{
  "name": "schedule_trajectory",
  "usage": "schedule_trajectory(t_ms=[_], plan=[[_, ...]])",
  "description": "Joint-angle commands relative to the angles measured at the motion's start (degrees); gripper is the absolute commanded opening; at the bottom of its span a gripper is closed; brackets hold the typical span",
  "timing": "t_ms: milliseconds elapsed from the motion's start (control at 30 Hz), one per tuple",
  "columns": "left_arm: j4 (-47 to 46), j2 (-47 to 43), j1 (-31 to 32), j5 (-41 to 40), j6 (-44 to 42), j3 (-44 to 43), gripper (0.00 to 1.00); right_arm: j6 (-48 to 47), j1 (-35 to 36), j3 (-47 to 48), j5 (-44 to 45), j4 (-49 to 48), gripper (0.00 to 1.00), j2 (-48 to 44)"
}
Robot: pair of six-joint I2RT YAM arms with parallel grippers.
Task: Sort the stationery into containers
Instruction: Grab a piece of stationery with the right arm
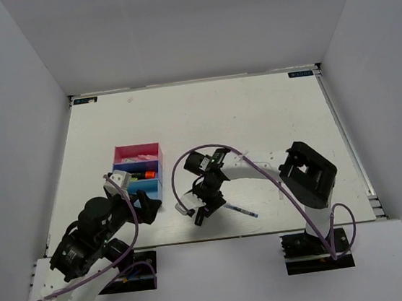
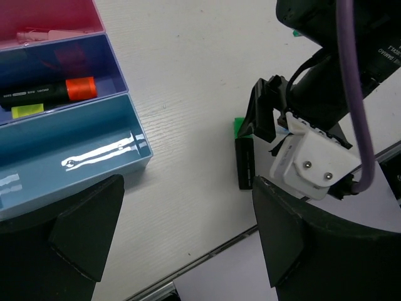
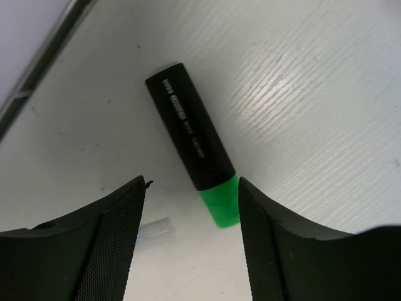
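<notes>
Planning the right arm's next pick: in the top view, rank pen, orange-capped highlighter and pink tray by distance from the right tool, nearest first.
1. pen, on the table just right of the right tool.
2. orange-capped highlighter, to the left, in the blue tray.
3. pink tray, farthest, back-left.

Top view: bright, even, diffuse light from overhead. The white table is close to overexposed and little surface grain shows. Shadows are soft and short and lie close under both arms. The side walls show a duller grey.

Left wrist view: a hard white glare streak runs across the floor of the light blue tray. The fingers of the left gripper are dark and soft-edged.

Right wrist view: the highlighter is sharp. The table grain gleams at upper right. The fingers of the right gripper are dim.
</notes>
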State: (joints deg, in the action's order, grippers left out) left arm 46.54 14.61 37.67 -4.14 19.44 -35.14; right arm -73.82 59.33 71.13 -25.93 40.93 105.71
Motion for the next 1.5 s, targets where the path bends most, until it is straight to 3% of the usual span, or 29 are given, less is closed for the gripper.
schedule_trajectory(t_ms=[0, 267, 500, 533, 700, 800, 900, 1167, 1467], plan=[[1.62, -1.16, 0.21, -0.52, -0.9, 0.25, 0.94, 1.49, 0.87, 2.08, 3.43, -1.38, 0.63, 1.16], [2.24, -2.31, 0.04, 1.59, -0.63, 0.42, 0.94, 0.52, 2.54, 1.73, 6.85, -2.43, 0.63, 3.44], [4.34, -5.99, 0.03, 0.45, 1.48, 0.16, 0.94, -0.62, 3.69, -1.34, 13.27, -7.52, 0.54, 6.26], [4.69, -6.26, 0.03, 0.28, 1.48, -0.19, 0.94, -0.62, 3.69, -1.7, 13.62, -8.4, 0.51, 6.52], [6.36, -7.06, 0.03, -0.78, 1.65, -2.65, 0.94, -0.54, 3.69, -5.3, 15.12, -10.51, 0.17, 6.26], [6.89, -6.35, 0.12, -1.83, 1.65, -4.93, 0.94, 0.77, 3.69, -6.36, 15.47, -10.78, 0.01, 5.3], [6.98, -5.21, 0.03, -3.33, 1.74, -7.3, 0.94, 4.9, 3.16, -5.48, 14.25, -9.99, 0.0, 3.55], [6.81, -3.98, 0.03, -7.54, 2.18, -12.5, 0.94, 19.4, 2.9, 8.48, 9.23, -4.81, 0.0, -0.6], [6.54, -6.0, 0.03, -9.22, 3.23, -12.68, 0.94, 31.8, 2.81, 32.56, 16.34, -6.2, 0.0, 7.91]])
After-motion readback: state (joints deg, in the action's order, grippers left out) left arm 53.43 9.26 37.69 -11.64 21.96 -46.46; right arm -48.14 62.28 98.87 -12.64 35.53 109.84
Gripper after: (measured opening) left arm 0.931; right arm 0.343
